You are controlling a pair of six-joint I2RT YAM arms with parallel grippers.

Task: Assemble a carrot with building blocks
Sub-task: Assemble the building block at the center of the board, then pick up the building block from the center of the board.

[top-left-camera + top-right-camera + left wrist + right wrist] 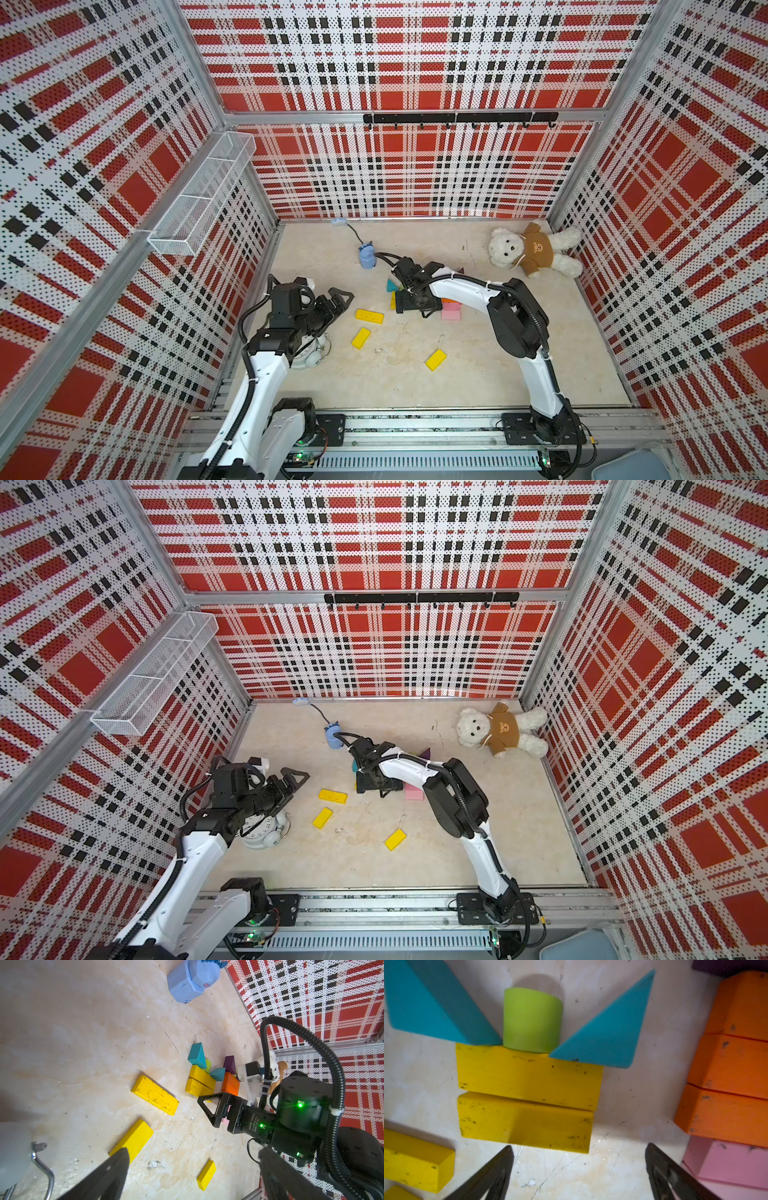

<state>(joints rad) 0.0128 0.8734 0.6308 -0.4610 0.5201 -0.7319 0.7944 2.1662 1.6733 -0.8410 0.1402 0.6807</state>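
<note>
Now, right gripper (579, 1152): jaws wide and empty, hanging low just beside the two yellow bars (527, 1099) laid side by side.
left gripper (338, 304): jaws wide too, nothing between them, near the alarm clock (262, 833) at 8 o'clock of the floor.
carrot build: near mid-floor; the lime-green stub (532, 1020) sits between two teal triangles (608, 1028), all touching the farther yellow bar (the pair lies slightly askew, a thin wedge of gap at one end).
spare blocks: orange bars (733, 1084) and a pink bar (726, 1165) in a row at 3 o'clock of the build; three loose yellow bars (369, 316) from 8 round to 5 o'clock.
risk, nudging: a finger landing on a bar's edge would likely shove the pair and scatter stub and triangles, since nothing locks them together.
risk, side clip: jaws this wide have little room before the orange bars.
risk, arms: both reaching for loose bars at once could cross paths.
</note>
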